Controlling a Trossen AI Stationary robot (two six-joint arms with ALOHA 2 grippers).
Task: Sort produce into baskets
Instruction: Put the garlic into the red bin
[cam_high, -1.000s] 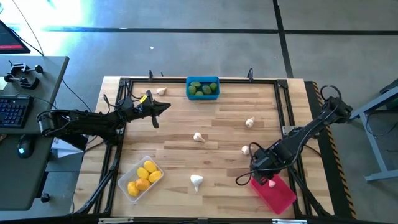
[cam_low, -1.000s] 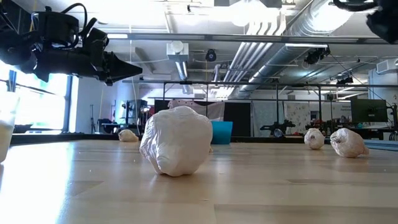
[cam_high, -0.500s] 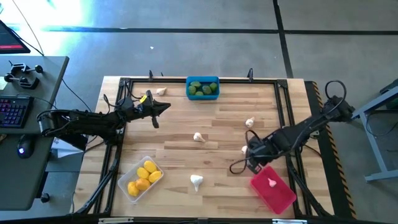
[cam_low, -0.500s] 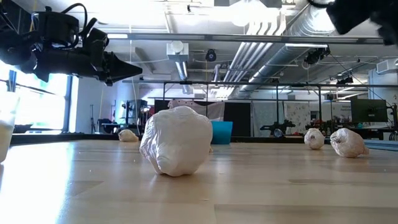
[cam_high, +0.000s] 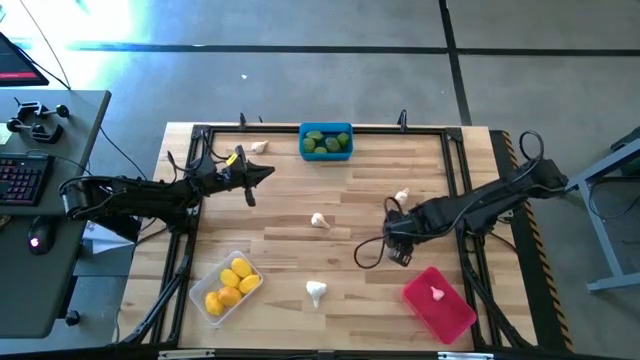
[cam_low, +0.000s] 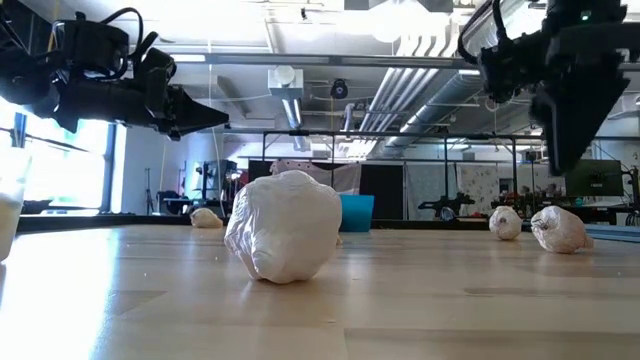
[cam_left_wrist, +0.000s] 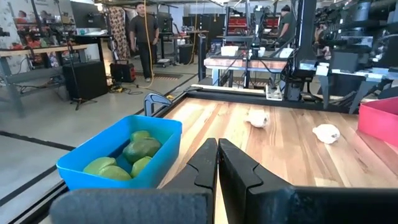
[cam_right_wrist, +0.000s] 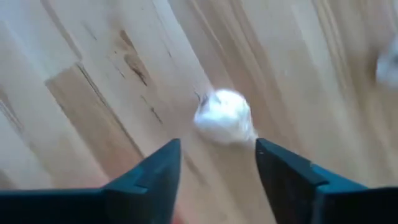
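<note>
Garlic bulb (cam_right_wrist: 224, 117) lies on the bare table, right of centre, just ahead of my right pincer (cam_right_wrist: 217, 165), centred between its parted fingers; my left pincer (cam_high: 268, 171), closed, waits far off.

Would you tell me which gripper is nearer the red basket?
Right. The right gripper hovers just up-table of the red basket; the left gripper waits across the table, beside the blue basket.

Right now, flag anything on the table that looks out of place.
Only unsorted pieces: five garlic bulbs lie loose on the table, one near the blue basket. The red basket holds a single bulb.
</note>
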